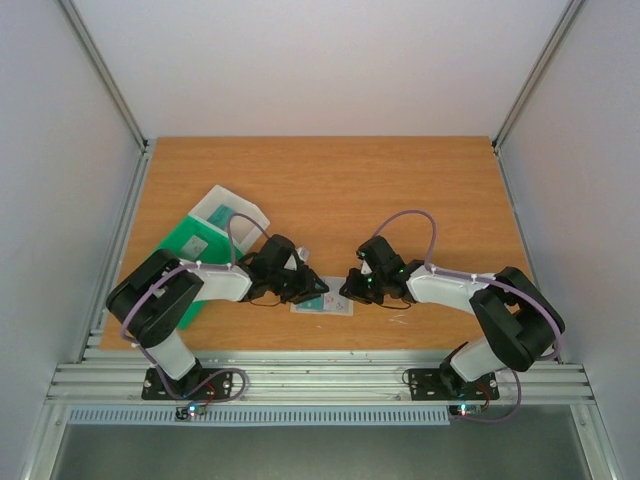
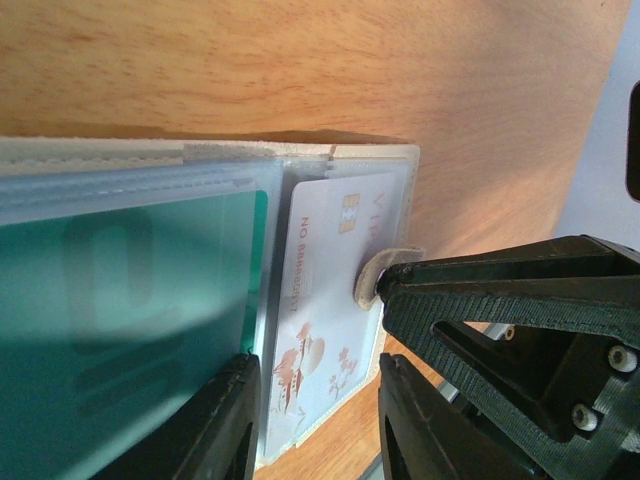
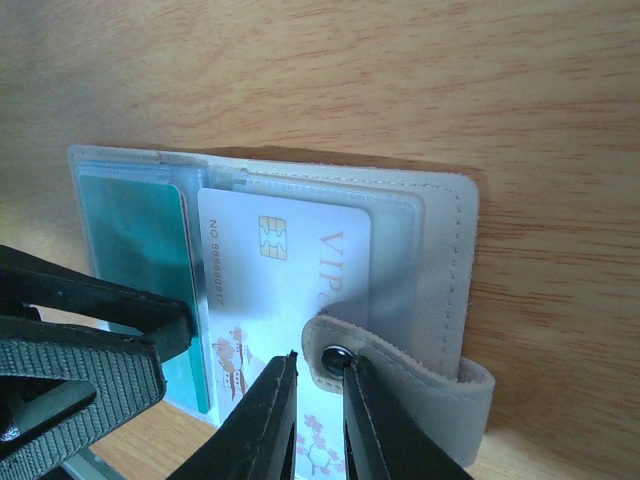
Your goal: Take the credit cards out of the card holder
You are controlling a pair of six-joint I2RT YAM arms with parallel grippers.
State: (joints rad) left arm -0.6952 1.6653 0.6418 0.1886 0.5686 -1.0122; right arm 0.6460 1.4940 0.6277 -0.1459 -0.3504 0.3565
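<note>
Card holder [image 1: 325,308] lies open and flat at 6 o'clock on your table [image 1: 330,180]. It is just beside the near edge, where the aluminium rail [image 1: 320,375] begins, so you have little room on that side. Bare wood runs from 11 through 1 o'clock of the holder, out to the far edge.

Left gripper [image 1: 312,290] reaches in from 9 o'clock and right gripper [image 1: 350,288] from 3 o'clock. Their tips are near each other over the holder, so it's tight between them.

In the left wrist view your left jaws are part open and hold nothing. One finger [image 2: 215,420] is over the teal panel by the fold, and the other is at the holder's outer edge. The white-card panel lies between them.

Teal card [image 2: 120,330] sits in one clear pocket and white card [image 3: 290,260], with chip and VIP print, in the other. Both are well inside their sleeves.

In the right wrist view the teal panel is at 9 o'clock and the stitched edge at 3 o'clock. The tab [image 3: 410,375] curls over from that edge toward 9 o'clock. Your right jaws are nearly closed, with the tab's snap end at their tips. It looks pinched, but the angle is poor.

The left gripper's black fingers cover the teal panel's lower corner in that view.

Green tray [image 1: 185,245] sits at 10 o'clock of the left gripper, partly under the left arm. A pale box [image 1: 240,208] touches the tray's far side. Both are well apart from the holder. White walls close the table at 9 and 3 o'clock.
</note>
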